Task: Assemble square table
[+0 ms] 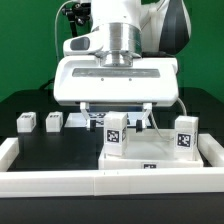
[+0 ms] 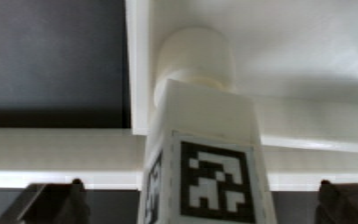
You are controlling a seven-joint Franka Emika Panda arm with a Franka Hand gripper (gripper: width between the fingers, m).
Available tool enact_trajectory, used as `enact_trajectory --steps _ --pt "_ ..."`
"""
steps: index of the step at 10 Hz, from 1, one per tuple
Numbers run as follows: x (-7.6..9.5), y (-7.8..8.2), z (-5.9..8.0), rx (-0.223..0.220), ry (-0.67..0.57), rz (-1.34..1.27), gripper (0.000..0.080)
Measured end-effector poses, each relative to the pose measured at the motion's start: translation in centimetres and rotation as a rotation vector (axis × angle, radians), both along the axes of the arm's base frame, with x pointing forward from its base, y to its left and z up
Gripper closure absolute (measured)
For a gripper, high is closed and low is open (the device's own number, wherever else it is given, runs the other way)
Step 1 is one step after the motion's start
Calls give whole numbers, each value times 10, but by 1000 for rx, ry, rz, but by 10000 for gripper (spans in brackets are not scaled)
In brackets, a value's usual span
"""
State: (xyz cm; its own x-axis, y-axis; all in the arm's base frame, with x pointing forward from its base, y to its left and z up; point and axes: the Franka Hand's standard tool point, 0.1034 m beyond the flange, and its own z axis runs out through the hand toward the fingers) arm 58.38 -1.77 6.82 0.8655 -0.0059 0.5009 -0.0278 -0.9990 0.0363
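Both my fingers (image 2: 51,203) were spread wide, gripping nothing; one upright tagged leg (image 2: 202,150) stood between them, untouched, on the white table top (image 2: 309,120).

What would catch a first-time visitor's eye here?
The bulky white robot arm hangs over the middle of the black table. Beneath it, two white legs with black-and-white tags stand upright on the square tabletop; the open jaws flank one, not touching it.

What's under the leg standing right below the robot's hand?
The leg stands on the white table top. The spot right beneath its round end is covered, so any hole there cannot be seen.
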Motion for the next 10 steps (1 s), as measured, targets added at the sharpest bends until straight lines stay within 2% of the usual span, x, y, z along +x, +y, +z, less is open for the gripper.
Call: enact_trajectory --steps 2,4,7,8,9,10 --pt "2 1 16 20 39 3 151" --pt "4 -5 34 32 54 -2 151" --pt "2 -1 30 48 100 5 151" --pt "0 4 27 74 166 7 151" --pt "5 10 25 111 265 4 151" --pt "14 12 26 128 341 7 151"
